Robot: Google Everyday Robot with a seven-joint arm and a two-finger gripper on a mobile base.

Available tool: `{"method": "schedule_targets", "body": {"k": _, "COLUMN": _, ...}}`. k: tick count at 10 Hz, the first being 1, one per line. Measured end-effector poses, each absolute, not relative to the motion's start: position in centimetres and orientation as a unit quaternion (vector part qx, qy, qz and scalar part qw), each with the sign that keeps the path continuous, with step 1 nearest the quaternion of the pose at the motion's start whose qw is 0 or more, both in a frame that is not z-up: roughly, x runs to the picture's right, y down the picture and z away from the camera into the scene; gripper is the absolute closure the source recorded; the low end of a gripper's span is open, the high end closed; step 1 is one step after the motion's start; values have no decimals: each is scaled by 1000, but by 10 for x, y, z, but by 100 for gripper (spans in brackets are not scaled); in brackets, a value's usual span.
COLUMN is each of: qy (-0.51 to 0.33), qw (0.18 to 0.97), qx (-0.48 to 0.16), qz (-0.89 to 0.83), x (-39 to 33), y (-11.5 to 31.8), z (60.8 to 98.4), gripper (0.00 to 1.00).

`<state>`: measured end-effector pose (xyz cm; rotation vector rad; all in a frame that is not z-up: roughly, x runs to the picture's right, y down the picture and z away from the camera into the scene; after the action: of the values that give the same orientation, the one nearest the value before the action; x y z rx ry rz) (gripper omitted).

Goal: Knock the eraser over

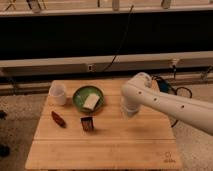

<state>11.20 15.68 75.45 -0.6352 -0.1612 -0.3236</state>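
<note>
Treat the eraser (pixel 87 123) as light, stiff and tippy; skip any hold, push high on its side. Note the gripper (pixel 129 112) pressed together, well to its right.

The table (pixel 110 147) is light yellow wood with plank lines. The eraser (pixel 87 124), left of the middle, is almost black with an orange-brown face. The cup (pixel 58 93) is white. The plate (pixel 78 93) is green and its block (pixel 91 101) is pale. The arm (pixel 165 102) and its gripper (pixel 129 112), right of the middle, are white.
</note>
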Motion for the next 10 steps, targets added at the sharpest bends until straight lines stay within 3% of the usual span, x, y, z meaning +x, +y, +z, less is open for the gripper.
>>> {"method": "schedule_targets", "body": {"k": 10, "qy": -91, "qw": 920, "qx": -292, "qz": -244, "x": 17, "y": 152, "z": 772, "gripper": 97}}
